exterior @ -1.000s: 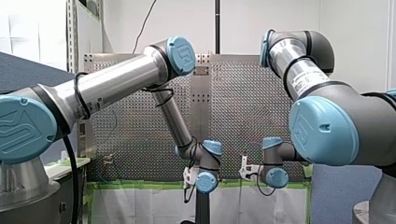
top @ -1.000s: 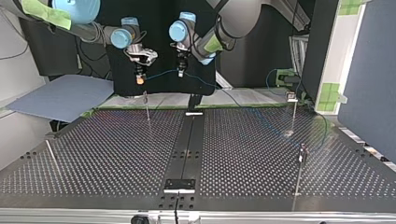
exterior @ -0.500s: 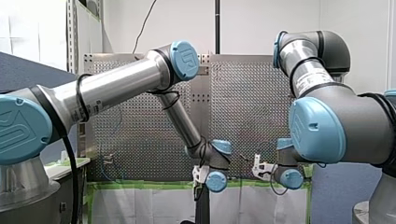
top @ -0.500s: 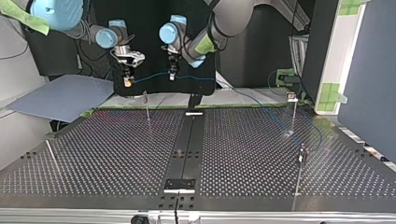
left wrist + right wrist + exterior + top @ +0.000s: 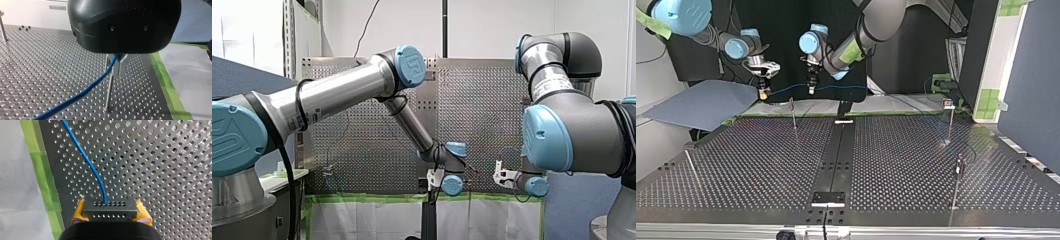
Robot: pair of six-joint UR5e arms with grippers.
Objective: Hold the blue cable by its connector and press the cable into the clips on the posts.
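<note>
Table (image 5: 761, 165), top view: left tool (image 5: 811, 91), right tool (image 5: 763, 94), blue cable (image 5: 86, 157) moved leftward.

UR emblem, raised, on blue elbow cap (image 5: 411, 61) of my left arm: stylised letters, legible in front view. Same emblem on big blue shoulder cap (image 5: 232, 141) at front view's left edge, partly cut off. Faint again on blue joint cap (image 5: 546, 137) of my right arm, barely made out. White label (image 5: 553, 86) wrapped round my right arm's silver tube: dark print lines, too small to read. Nothing else legible in top view or either wrist view.
</note>
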